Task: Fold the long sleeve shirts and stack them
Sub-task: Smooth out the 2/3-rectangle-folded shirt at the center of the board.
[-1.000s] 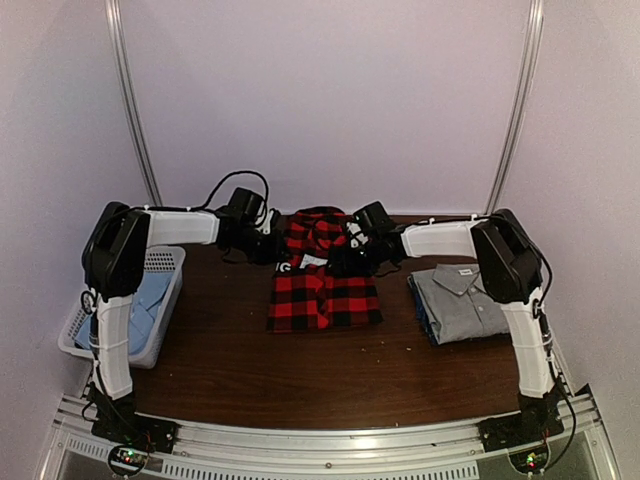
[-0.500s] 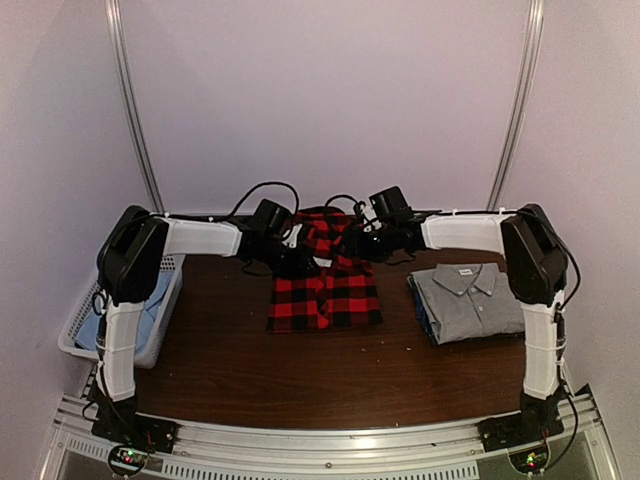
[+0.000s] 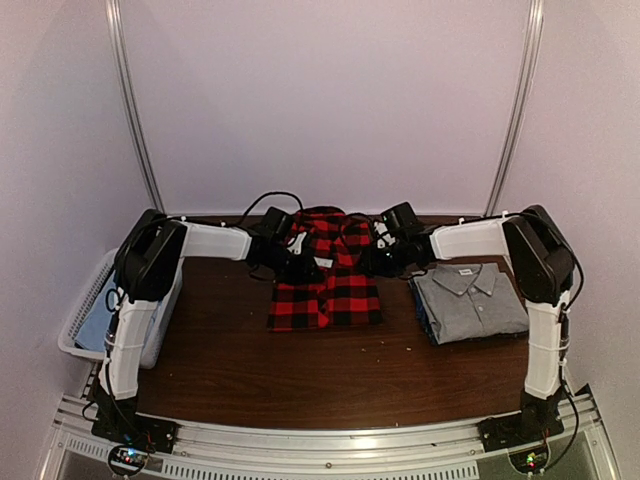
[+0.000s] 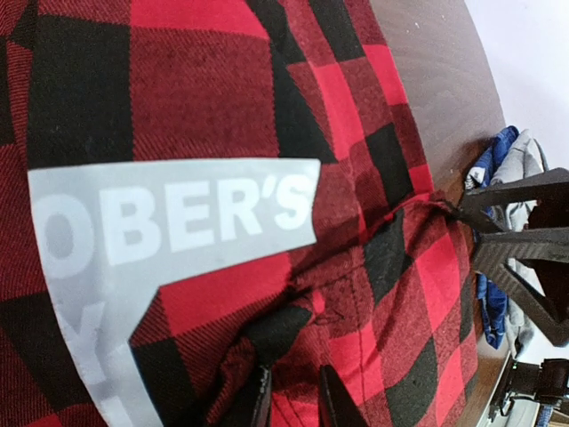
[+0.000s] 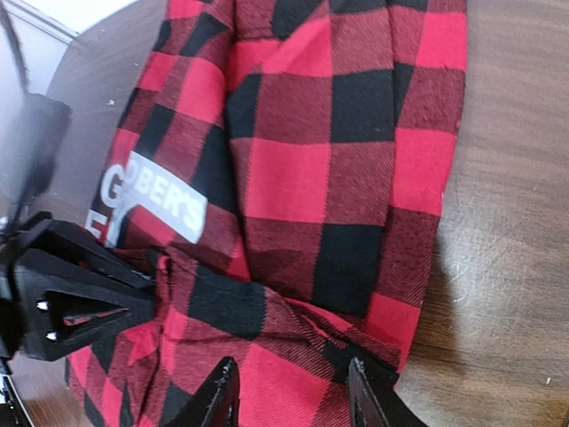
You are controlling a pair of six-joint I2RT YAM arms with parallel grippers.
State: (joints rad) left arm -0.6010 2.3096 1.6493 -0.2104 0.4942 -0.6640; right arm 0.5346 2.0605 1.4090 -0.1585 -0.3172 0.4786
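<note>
Red-and-black flannel sat pinched between the fingers of my left hand [image 4: 295, 405]. The tips stood narrow, clamped on a raised fold of the flannel shirt [image 4: 356, 294], close to its white block letters [image 4: 178, 213], of which I could read "OBER'S".

My right hand [image 5: 293, 396] had its fingers set apart on either side of another fold at the shirt's edge, with cloth lying between them. I could not tell whether it was gripping that fold or only straddling it. In each wrist view the other hand showed across the cloth, and the flannel puckered toward its tips.

From the overhead camera, both hands were about midway along the flannel shirt, the left on its left side and the right on its right. The far part of the shirt was bunched up between them. The near part lay flat on the brown desk [image 3: 300, 375], about midway across.

To the right, apart from the flannel, the grey shirt [image 3: 468, 300] lay folded on the desk with its collar toward the far side. At the desk's left edge stood a white basket [image 3: 82, 310] holding pale blue cloth [image 3: 92, 332], partly hidden behind my left arm.
</note>
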